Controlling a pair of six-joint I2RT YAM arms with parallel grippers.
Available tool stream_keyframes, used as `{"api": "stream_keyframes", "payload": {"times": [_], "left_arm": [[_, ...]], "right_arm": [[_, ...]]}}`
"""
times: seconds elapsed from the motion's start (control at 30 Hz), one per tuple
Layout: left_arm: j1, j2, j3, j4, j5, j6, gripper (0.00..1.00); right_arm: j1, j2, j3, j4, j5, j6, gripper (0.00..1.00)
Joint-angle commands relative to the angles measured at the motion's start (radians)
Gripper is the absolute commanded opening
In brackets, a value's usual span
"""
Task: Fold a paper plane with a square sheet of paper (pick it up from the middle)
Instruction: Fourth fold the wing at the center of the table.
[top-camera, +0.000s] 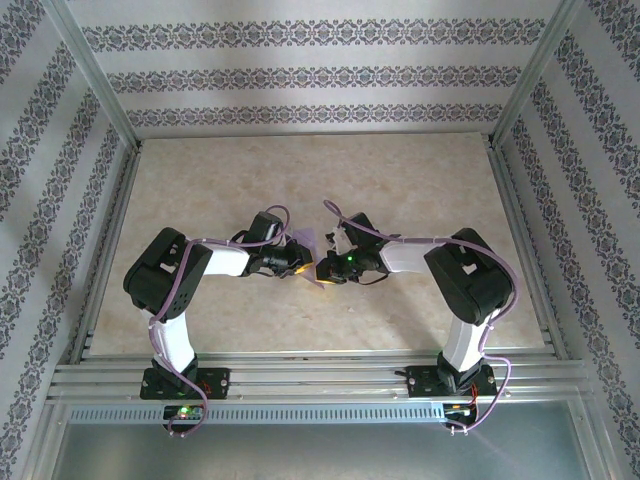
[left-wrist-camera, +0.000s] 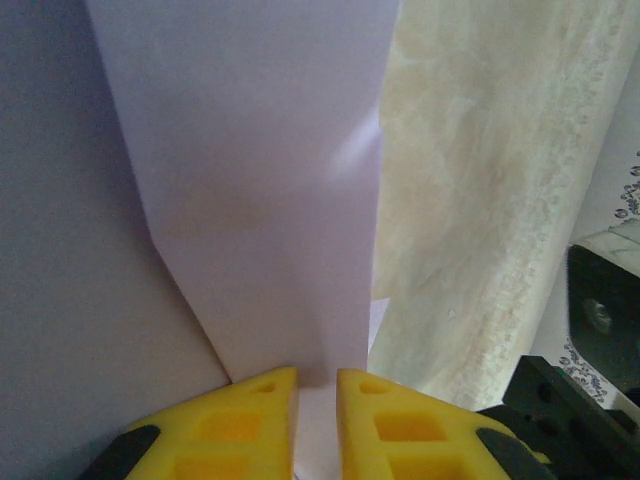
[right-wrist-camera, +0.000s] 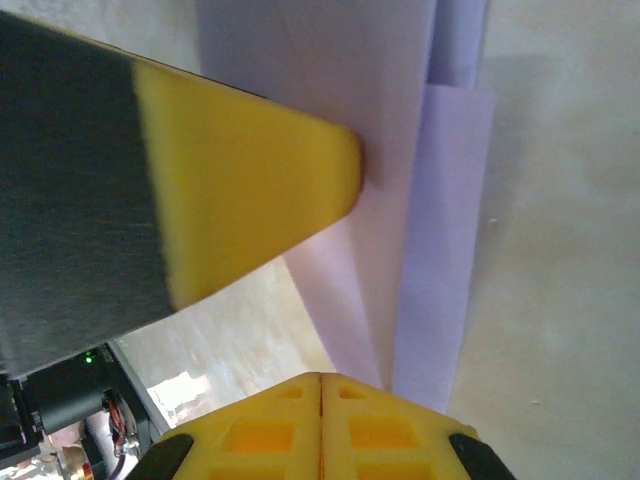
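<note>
- One thin, matte sheet of pale lavender paper (left-wrist-camera: 260, 150), creased into long overlapping panels, sits between the tips of the two arms near the middle of the bench.
- In the left wrist view a diagonal fold runs down the sheet towards the fingertips. The sheet's straight right edge shows against the bench surface beyond.
- The yellow-fingered left pincer (left-wrist-camera: 317, 375) is closed to a narrow slit. The lower end of the paper runs into that slit, but the sheet is not pinched there.
- In the right wrist view, one yellow finger (right-wrist-camera: 250, 180) of the left pincer has its rounded tip against the face of the paper.
- The right pincer (right-wrist-camera: 320, 378) has its yellow fingers pressed together with no gap. The paper's lower end reaches their tips, but whether any of it is caught between them cannot be told.
- The beige, marble-patterned bench (top-camera: 400, 180) carries both arms at its near edge. The white-and-black left arm (top-camera: 170, 290) and right arm (top-camera: 465, 280) bend inward towards each other.
- Striped, ornament-patterned walls (top-camera: 300, 75) enclose the bench on three sides.
</note>
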Motion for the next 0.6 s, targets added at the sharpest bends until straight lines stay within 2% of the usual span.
{"api": "stream_keyframes", "payload": {"times": [0.0, 0.27, 0.57], "left_arm": [[-0.011, 0.014, 0.007, -0.084, -0.039, 0.018, 0.19], [-0.011, -0.035, 0.033, -0.042, 0.001, 0.022, 0.2], [-0.01, -0.092, 0.06, -0.079, 0.006, 0.064, 0.23]], "right_arm": [[0.009, 0.023, 0.008, 0.007, 0.018, -0.007, 0.08], [0.005, 0.042, -0.012, 0.008, 0.023, -0.01, 0.08], [-0.004, 0.059, -0.029, 0.008, 0.033, -0.006, 0.08]]}}
